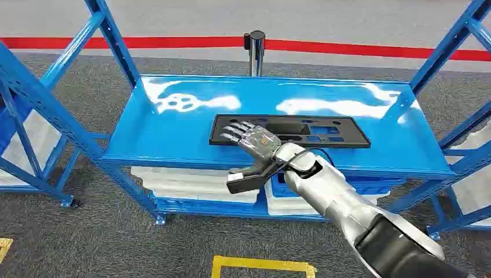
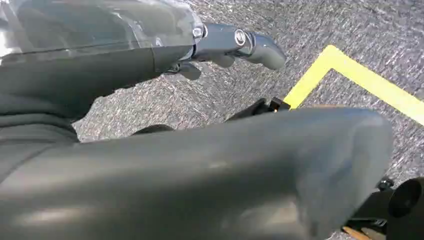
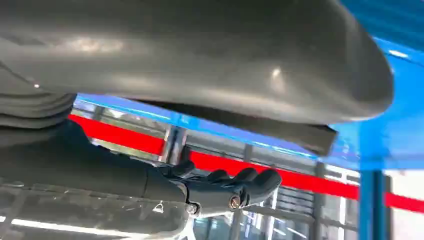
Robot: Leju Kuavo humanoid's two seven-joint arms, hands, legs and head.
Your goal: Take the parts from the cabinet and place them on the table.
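A flat black plastic part with several cut-outs lies on the top shelf of the blue cabinet. My right hand hovers over the part's left end. Its fingers are stretched out and spread across the part, and its thumb points left along the shelf's front edge. It holds nothing. The right wrist view has the part's dark edge just past the thumb, with the fingers apart from it. My left hand hangs over the carpet, fingers apart from the thumb, holding nothing.
White bins and a blue bin sit on the lower shelf. A stanchion post and a red floor line lie behind the cabinet. More blue racks stand on both sides. Yellow floor tape is near my feet.
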